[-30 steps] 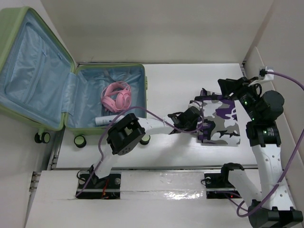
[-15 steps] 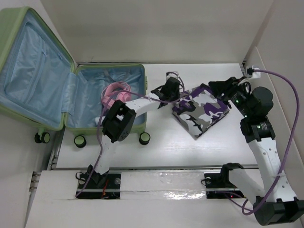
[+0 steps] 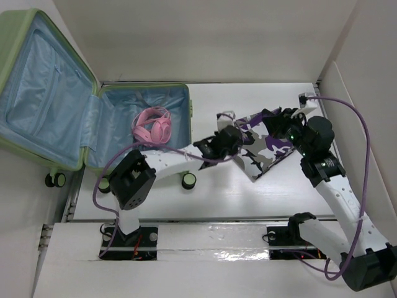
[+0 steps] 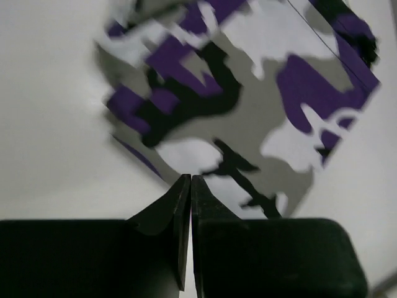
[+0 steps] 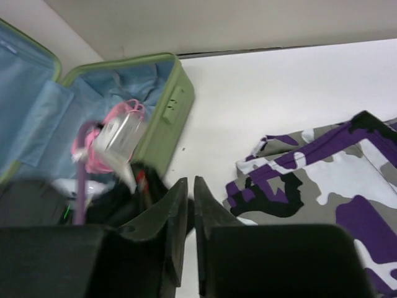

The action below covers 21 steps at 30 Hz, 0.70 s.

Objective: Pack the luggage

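The luggage (image 3: 189, 118) lies open at the left, a pale green shell with blue lining; it also shows in the right wrist view (image 5: 170, 102). A folded purple, grey and white camouflage cloth (image 3: 265, 150) lies on the white table to its right. My left gripper (image 3: 231, 144) is at the cloth's left edge, jaws shut, with nothing in the tips (image 4: 190, 178). My right gripper (image 3: 274, 119) is over the cloth's far side, shut and empty (image 5: 190, 180), with the cloth (image 5: 322, 186) beneath it.
Pink headphones (image 3: 152, 124) lie in the lower half of the luggage and show in the right wrist view (image 5: 93, 139). The raised lid (image 3: 37, 93) leans at the far left. Walls close the table at the back and right.
The cloth has been dragged left and turned, from flat near the right arm to the table's middle. My left gripper swung left and away from me; my right gripper followed leftward.
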Tool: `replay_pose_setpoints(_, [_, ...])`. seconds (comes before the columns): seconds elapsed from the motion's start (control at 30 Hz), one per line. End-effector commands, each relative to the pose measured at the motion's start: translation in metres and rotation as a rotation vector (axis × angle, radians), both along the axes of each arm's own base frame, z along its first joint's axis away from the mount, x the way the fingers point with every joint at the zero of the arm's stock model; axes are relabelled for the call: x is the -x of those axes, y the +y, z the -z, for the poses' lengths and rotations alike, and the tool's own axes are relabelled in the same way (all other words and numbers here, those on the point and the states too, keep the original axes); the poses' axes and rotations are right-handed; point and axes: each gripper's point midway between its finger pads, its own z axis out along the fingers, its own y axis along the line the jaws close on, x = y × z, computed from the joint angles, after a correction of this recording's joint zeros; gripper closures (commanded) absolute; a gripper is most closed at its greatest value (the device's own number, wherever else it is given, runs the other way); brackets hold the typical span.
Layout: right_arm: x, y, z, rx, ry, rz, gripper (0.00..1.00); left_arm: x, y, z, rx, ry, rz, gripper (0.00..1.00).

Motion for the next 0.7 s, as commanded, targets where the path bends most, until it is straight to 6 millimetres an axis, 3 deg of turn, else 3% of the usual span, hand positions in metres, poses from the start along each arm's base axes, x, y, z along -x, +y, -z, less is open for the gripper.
replay_pose_setpoints(0.0, [0.006,-0.002,-0.016,0.002,-0.072,0.014,0.80,0.025,0.001,0.003,0.128,0.059,-0.066,1.00])
replay_pose_setpoints(0.1, [0.015,-0.004,-0.021,-0.004,-0.086,0.009,0.62,0.036,-0.007,-0.005,0.255,0.074,-0.052,1.00])
replay_pose_setpoints(0.17, [0.021,-0.002,-0.021,-0.003,-0.088,-0.002,0.48,0.041,-0.005,0.009,0.260,0.107,-0.064,0.70])
replay_pose_setpoints(0.2, [0.023,-0.003,-0.022,0.003,-0.094,-0.002,0.45,0.042,-0.003,0.015,0.252,0.119,-0.071,0.51])
replay_pose_setpoints(0.23, [0.026,-0.001,-0.021,0.011,-0.088,-0.011,0.43,0.043,-0.003,0.025,0.246,0.143,-0.083,0.20])
replay_pose_setpoints(0.3, [0.028,-0.001,-0.019,0.019,-0.082,-0.015,0.42,0.043,-0.007,0.032,0.252,0.155,-0.078,0.02])
replay_pose_setpoints(0.57, [0.034,0.004,-0.021,0.009,-0.093,-0.047,0.42,0.025,-0.040,0.072,0.201,0.215,-0.097,0.01])
replay_pose_setpoints(0.6, [0.035,0.007,-0.021,0.007,-0.094,-0.056,0.42,0.018,-0.047,0.065,0.214,0.202,-0.106,0.01])
replay_pose_setpoints(0.67, [0.035,0.008,-0.023,0.000,-0.103,-0.063,0.42,0.014,-0.047,0.086,0.163,0.216,-0.130,0.01])
